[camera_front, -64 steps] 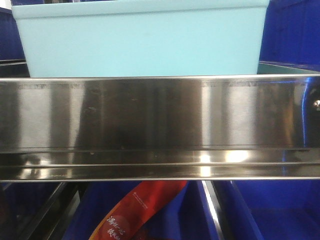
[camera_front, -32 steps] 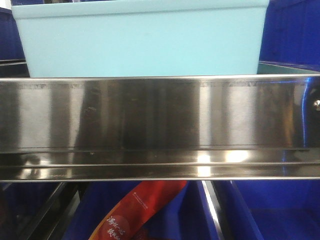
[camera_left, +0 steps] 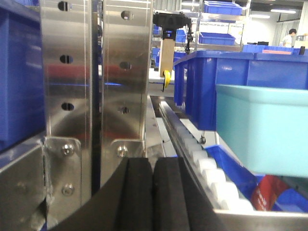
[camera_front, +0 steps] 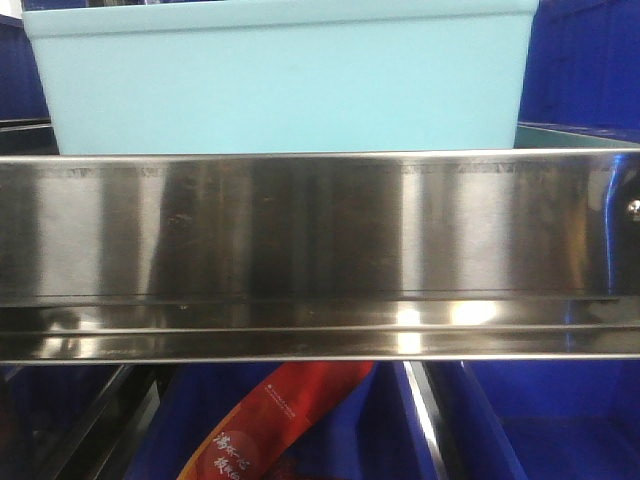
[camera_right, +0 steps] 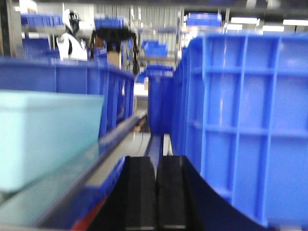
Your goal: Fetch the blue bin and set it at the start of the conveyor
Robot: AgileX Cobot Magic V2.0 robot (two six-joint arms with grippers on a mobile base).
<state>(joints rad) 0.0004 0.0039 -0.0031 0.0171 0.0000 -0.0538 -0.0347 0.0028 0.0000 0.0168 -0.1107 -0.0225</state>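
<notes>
The pale turquoise blue bin [camera_front: 285, 85] sits on a shelf behind the shiny steel rail [camera_front: 320, 250], filling the top of the front view. It also shows at the right of the left wrist view [camera_left: 264, 130] and at the left of the right wrist view [camera_right: 45, 134]. My left gripper [camera_left: 153, 166] is shut and empty, to the left of the bin beside a steel upright [camera_left: 122, 82]. My right gripper [camera_right: 156, 163] is shut and empty, to the right of the bin next to a dark blue ribbed bin [camera_right: 250, 120]. The conveyor start is out of view.
Dark blue ribbed bins [camera_left: 216, 82] stand behind and beside the turquoise bin. A white roller track [camera_left: 202, 163] runs along the shelf. A red packet [camera_front: 270, 425] lies in a blue bin below the rail. A person [camera_right: 72, 33] stands far back.
</notes>
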